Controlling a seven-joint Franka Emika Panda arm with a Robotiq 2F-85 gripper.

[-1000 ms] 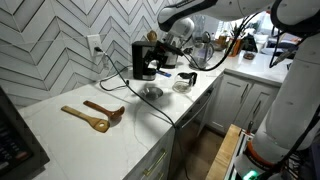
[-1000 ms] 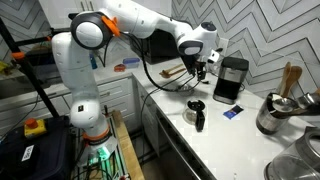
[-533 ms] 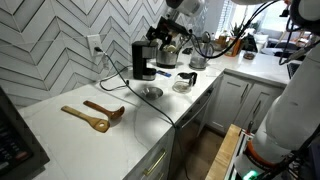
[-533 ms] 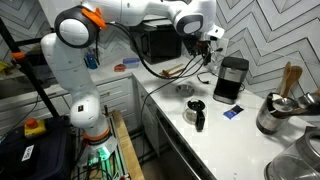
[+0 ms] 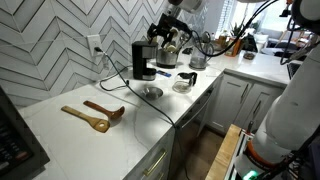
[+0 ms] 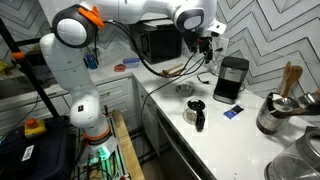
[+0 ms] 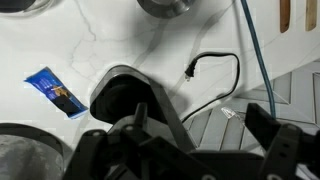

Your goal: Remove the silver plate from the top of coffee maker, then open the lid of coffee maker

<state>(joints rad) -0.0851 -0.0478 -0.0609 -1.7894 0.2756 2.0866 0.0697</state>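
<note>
**Silver plate off the machine, lid down, claw apart above**

The small round shiny silver plate (image 5: 151,92) lay on the white stone-look surface (image 5: 60,138), just in front of the black boxy coffee maker (image 5: 144,60) and apart from it. It showed the same way in both exterior views (image 6: 183,89). The coffee maker (image 6: 232,78) stood upright against the herringbone tile wall. Its flat lid (image 6: 234,62) lay down on top, with nothing resting on it.

The claw (image 5: 168,38) hung in the air above the coffee maker and a little to one side of it, touching neither the machine nor the plate. In the wrist view the claw (image 7: 200,128) was blurred, but its two dark fingers (image 7: 135,125) stood wide apart with nothing between them.

A glass carafe with a black handle (image 6: 196,113) stood near the coffee maker, on the side toward the surface's front edge. A small blue packet (image 6: 231,113) lay just beside the machine's base. Two wooden spoons (image 5: 95,115) rested well apart from the coffee maker, further along the surface.
</note>
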